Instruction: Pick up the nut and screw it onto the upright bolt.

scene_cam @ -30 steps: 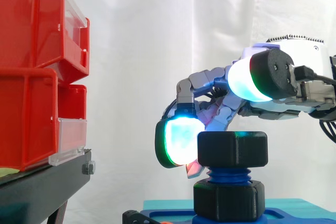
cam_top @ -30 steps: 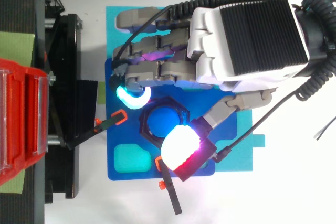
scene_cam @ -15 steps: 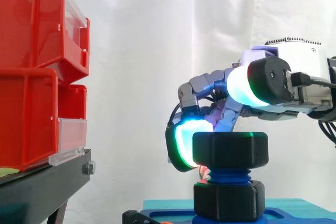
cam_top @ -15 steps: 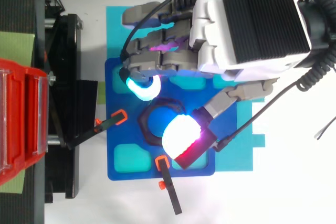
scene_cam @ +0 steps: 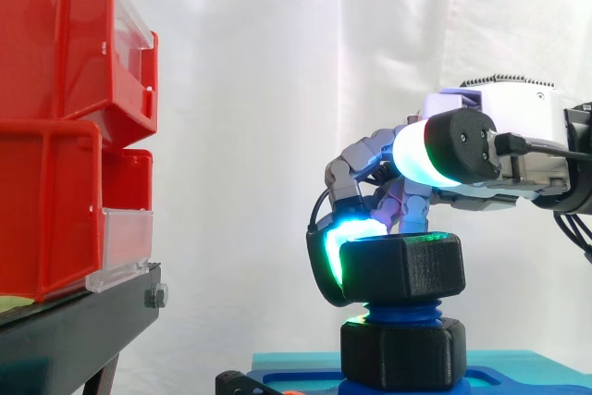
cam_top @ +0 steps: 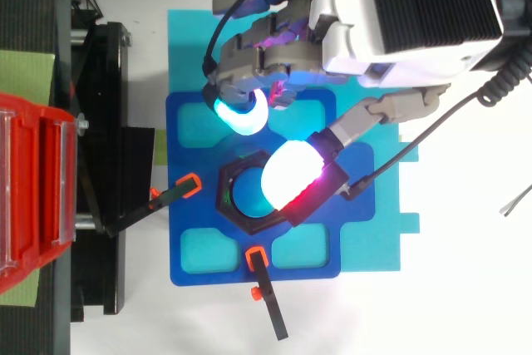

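**Side view.** The nut [scene_cam: 402, 267] sits on top of the upright bolt [scene_cam: 402, 310], with blue thread showing beneath it. The bolt's foot is cut off by the lower edge. The hand [scene_cam: 513, 127] enters from the right, its fingers [scene_cam: 356, 159] curled and holding nothing. One glowing fingertip [scene_cam: 326, 252] hangs beside the nut's left face, partly hidden behind it. The thumb pad [scene_cam: 416, 150] stands above the nut, apart from it.

**Top view.** The thumb pad [cam_top: 289, 179] covers the right half of the nut [cam_top: 224, 197] and part of the bolt [cam_top: 247, 193]. The curled fingertip [cam_top: 241, 115] lies just apart from the nut, over the blue plate [cam_top: 187, 122]. The hand's body is cut off by the upper edge.
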`<state>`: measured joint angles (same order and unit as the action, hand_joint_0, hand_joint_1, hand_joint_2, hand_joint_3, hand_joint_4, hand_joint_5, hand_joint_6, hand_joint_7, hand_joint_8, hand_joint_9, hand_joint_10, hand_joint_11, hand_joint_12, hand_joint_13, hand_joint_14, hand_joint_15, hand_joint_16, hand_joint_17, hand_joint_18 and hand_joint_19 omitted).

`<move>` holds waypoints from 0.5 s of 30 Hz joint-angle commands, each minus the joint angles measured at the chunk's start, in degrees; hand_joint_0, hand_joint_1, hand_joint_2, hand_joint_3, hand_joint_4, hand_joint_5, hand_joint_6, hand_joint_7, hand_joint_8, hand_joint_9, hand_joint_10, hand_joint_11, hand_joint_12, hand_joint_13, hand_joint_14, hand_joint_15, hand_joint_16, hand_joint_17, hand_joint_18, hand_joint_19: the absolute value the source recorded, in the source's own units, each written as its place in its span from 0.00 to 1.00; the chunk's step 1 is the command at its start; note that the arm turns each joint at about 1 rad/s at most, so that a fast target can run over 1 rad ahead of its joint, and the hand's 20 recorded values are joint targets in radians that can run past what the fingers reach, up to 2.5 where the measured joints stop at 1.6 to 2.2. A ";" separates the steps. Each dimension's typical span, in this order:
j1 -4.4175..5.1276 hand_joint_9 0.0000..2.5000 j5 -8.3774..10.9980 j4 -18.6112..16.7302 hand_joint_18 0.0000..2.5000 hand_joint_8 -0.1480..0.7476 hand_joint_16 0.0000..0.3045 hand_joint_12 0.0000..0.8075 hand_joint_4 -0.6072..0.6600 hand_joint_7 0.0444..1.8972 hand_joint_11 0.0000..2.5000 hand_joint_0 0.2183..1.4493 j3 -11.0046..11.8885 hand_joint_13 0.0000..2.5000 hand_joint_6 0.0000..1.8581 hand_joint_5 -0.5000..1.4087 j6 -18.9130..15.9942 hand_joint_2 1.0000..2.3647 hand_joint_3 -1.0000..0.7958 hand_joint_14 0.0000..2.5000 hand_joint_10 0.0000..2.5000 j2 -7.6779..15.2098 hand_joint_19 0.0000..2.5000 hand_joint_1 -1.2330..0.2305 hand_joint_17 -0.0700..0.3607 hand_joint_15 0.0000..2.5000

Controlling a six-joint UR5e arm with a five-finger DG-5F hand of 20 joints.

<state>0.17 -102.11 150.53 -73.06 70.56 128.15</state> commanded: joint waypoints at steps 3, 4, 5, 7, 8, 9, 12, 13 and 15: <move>-0.35 0.51 -0.99 -1.47 0.20 0.47 0.04 0.23 0.60 0.71 0.01 0.26 0.03 0.35 0.27 0.27 -0.07 0.00 0.28 0.00 0.00 -0.01 0.00 0.70 0.22 0.00; -0.35 0.50 -1.08 -1.74 0.20 0.47 0.04 0.23 0.60 0.70 0.00 0.26 0.03 0.34 0.27 0.27 -0.07 0.00 0.28 0.00 0.00 -0.01 0.00 0.70 0.23 0.00; -0.26 0.49 -1.16 -2.26 0.19 0.47 0.04 0.24 0.61 0.66 0.00 0.26 0.03 0.33 0.27 0.26 -0.07 0.00 0.28 0.00 0.00 -0.01 0.00 0.70 0.23 0.00; 0.01 0.47 -1.25 -2.97 0.19 0.47 0.05 0.25 0.67 0.55 0.00 0.26 0.03 0.33 0.27 0.24 -0.07 0.00 0.28 0.00 0.00 0.08 0.00 0.70 0.24 0.00; 0.18 0.47 -1.25 -3.05 0.19 0.47 0.05 0.24 0.68 0.51 0.00 0.26 0.03 0.33 0.27 0.24 -0.07 0.00 0.28 0.00 0.00 -0.01 0.00 0.70 0.24 0.00; 0.36 0.47 -1.25 -3.14 0.19 0.47 0.05 0.24 0.69 0.48 0.00 0.26 0.03 0.33 0.27 0.23 -0.07 0.00 0.28 0.00 0.00 -0.01 0.00 0.70 0.24 0.00; 0.62 0.45 -1.25 -3.14 0.18 0.46 0.06 0.25 0.67 0.41 0.00 0.25 0.03 0.32 0.27 0.22 -0.07 0.00 0.28 0.00 0.00 -0.01 0.00 0.70 0.25 0.00; 0.71 0.45 -1.25 -3.14 0.18 0.46 0.06 0.25 0.67 0.40 0.00 0.25 0.03 0.31 0.27 0.22 -0.07 0.00 0.28 0.00 0.00 -0.01 0.00 0.71 0.25 0.00; 1.06 0.43 -1.25 -3.32 0.17 0.46 0.06 0.26 0.67 0.37 0.00 0.25 0.03 0.30 0.27 0.21 -0.07 0.00 0.28 0.00 0.00 0.08 0.00 0.71 0.26 0.00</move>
<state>0.89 -103.35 147.38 -73.04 70.49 128.17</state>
